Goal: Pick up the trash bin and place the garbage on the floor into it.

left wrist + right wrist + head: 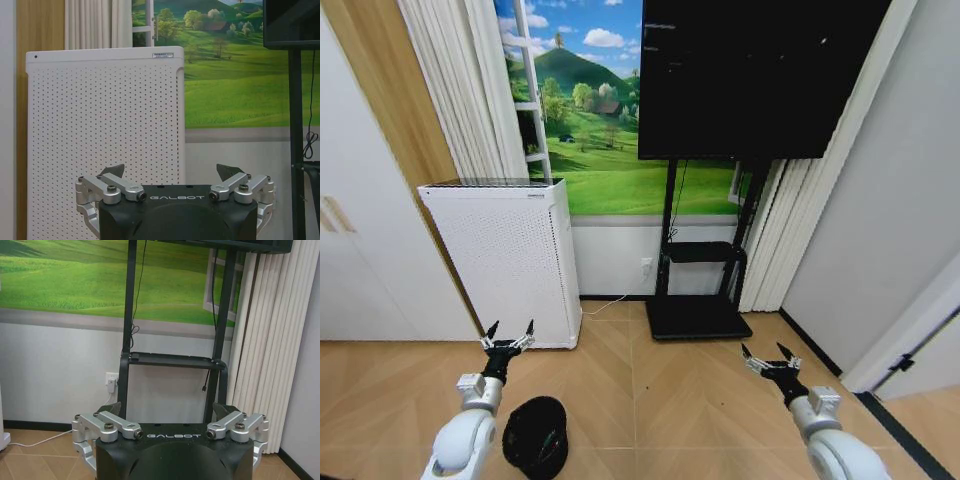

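Observation:
The trash bin point(535, 437), a small black mesh basket, stands on the wooden floor point(670, 400) just right of my left forearm, at the bottom of the head view. My left gripper point(510, 335) is open and empty, held above the floor beyond the bin and apart from it. In the left wrist view the left gripper point(171, 172) faces a white perforated appliance. My right gripper point(770, 355) hangs open and empty over bare floor on the right. In the right wrist view the right gripper point(167, 409) faces a black stand. The garbage is out of view.
The tall white perforated appliance point(510, 255) stands against the wall ahead of the left arm. A black screen point(750, 75) on a stand with a flat base point(695, 318) occupies the middle. A white cable point(610, 300) lies on the floor. Bare floor lies between the arms.

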`<state>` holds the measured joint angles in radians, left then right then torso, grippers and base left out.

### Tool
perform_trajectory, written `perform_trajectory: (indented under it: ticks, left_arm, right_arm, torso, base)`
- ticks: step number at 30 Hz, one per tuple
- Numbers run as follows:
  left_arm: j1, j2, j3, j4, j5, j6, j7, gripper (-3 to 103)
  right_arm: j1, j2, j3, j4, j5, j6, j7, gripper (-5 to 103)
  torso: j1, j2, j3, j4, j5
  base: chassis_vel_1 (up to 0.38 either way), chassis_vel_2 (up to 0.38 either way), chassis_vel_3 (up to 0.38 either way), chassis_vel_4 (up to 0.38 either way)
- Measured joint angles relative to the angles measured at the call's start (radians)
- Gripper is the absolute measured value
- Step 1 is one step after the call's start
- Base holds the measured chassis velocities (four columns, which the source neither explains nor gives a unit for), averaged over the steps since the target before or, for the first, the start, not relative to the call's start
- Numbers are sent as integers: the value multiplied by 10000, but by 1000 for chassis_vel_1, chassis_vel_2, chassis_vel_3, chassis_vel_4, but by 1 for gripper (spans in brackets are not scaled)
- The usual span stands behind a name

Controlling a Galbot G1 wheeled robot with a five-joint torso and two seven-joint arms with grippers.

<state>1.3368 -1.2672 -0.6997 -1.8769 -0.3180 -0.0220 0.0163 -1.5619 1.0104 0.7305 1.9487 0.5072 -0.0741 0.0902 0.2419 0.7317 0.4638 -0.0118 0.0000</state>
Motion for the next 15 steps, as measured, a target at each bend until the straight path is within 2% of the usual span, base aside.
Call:
perform_trajectory:
  ticks: [9, 15]
  left_arm:
    - [0, 0, 0, 0, 0, 0, 0, 100]
    - [0, -1, 0, 0, 0, 0, 0, 100]
  right_arm:
    - [0, 0, 0, 0, 0, 0, 0, 100]
    - [0, 0, 0, -1, 0, 0, 0, 100]
  torso:
    - [-8, -28, -18, -1, 0]
    - [-19, -58, -33, 2, 0]
  base:
    - [0, 0, 0, 0]
    - [75, 117, -71, -113]
